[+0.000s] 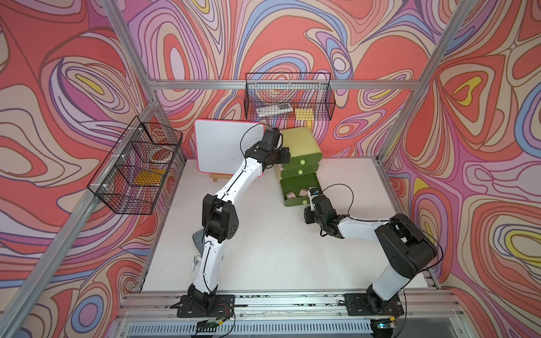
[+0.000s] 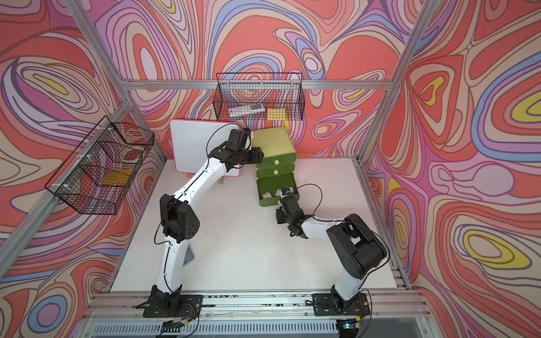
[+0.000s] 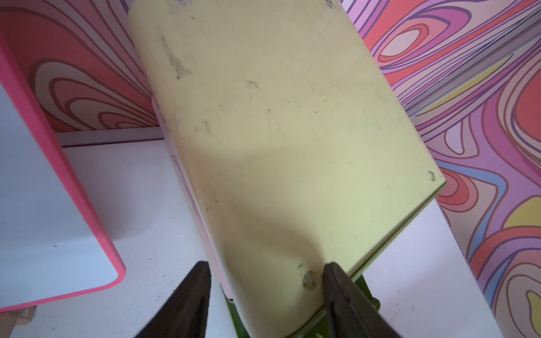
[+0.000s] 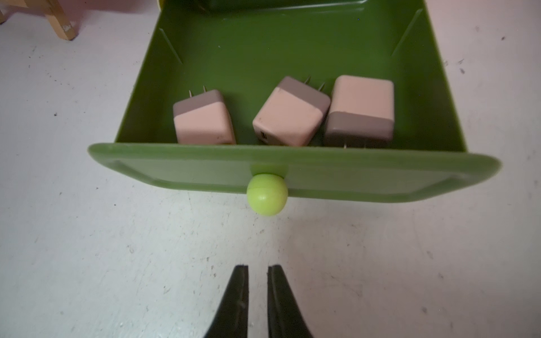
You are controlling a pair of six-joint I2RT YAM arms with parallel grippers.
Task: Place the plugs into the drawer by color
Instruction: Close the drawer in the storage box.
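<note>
The drawer chest (image 1: 301, 145), pale yellow-green, stands at the back of the table in both top views. Its olive bottom drawer (image 4: 292, 52) is pulled out; the two above are closed. Three pale pink plugs (image 4: 202, 120) (image 4: 288, 117) (image 4: 361, 102) lie in a row behind the drawer's front panel. My right gripper (image 4: 257, 267) hovers over the table just short of the light green ball knob (image 4: 267, 194), nearly shut and empty. My left gripper (image 3: 268, 264) straddles a front corner of the chest's top (image 3: 278, 131); one finger (image 3: 336, 281) touches it, the other stands apart.
A whiteboard (image 1: 222, 146) with a pink rim leans on a wooden easel (image 1: 218, 178) left of the chest. Black wire baskets hang on the back wall (image 1: 288, 98) and the left wall (image 1: 137, 166). A grey object (image 1: 197, 240) lies by the left arm.
</note>
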